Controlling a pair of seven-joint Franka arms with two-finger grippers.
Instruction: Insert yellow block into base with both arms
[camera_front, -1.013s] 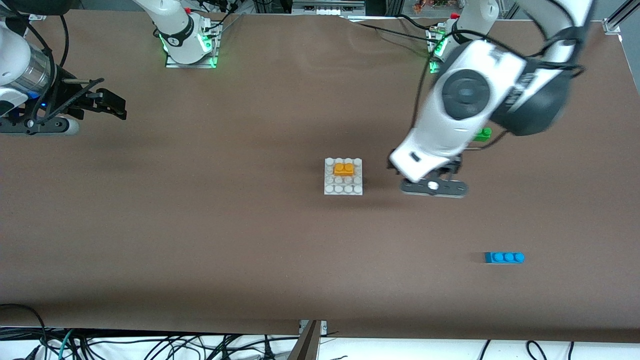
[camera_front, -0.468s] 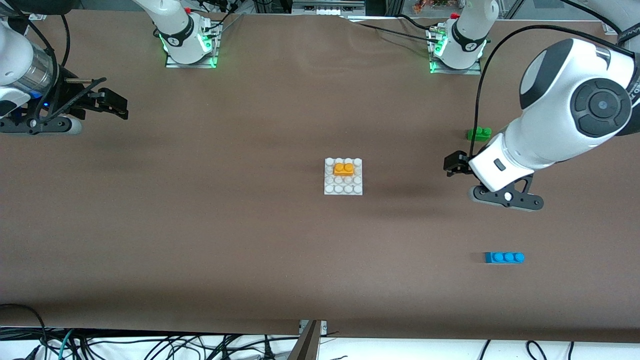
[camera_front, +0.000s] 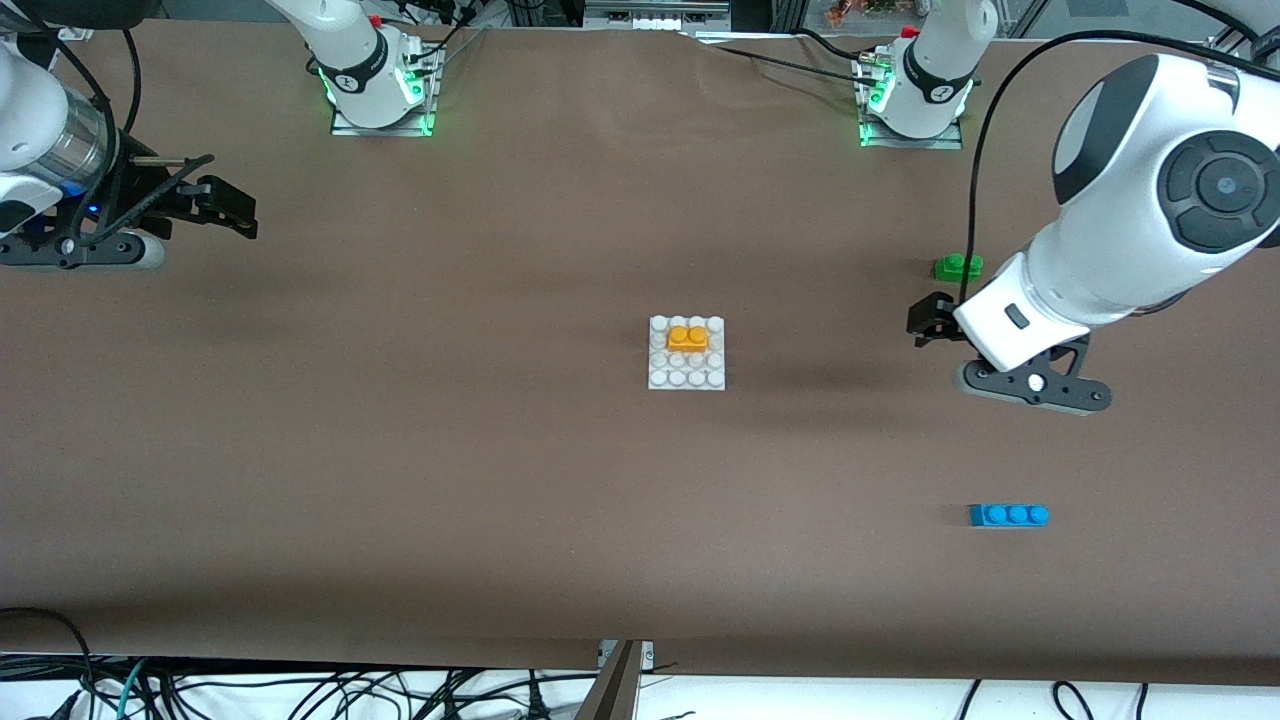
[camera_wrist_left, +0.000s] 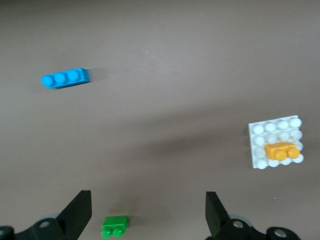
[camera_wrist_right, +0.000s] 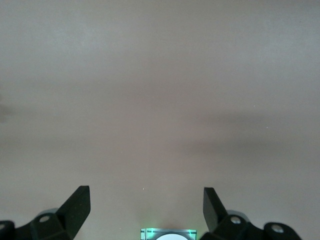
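The yellow block (camera_front: 688, 338) sits pressed onto the base (camera_front: 686, 378) at mid-table. The left gripper (camera_front: 925, 325), fingers apart and empty, hangs toward the left arm's end from the base; the right gripper (camera_front: 222, 208), likewise apart, waits toward the right arm's end

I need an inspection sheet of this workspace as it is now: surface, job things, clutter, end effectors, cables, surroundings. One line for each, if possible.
Surface: brown table, flat, no spill seen.
Job things: yellow block sits on the white base, along its edge toward the robots.
Clutter: green brick and blue brick, both toward the left arm's end.
End effectors: left end effector open, empty, over bare table beside the green brick; right end effector open, empty, waiting at its own end.
Cables: black cable hangs along the left arm; loose cables below the table edge.
Surroundings: two arm bases with green lights.
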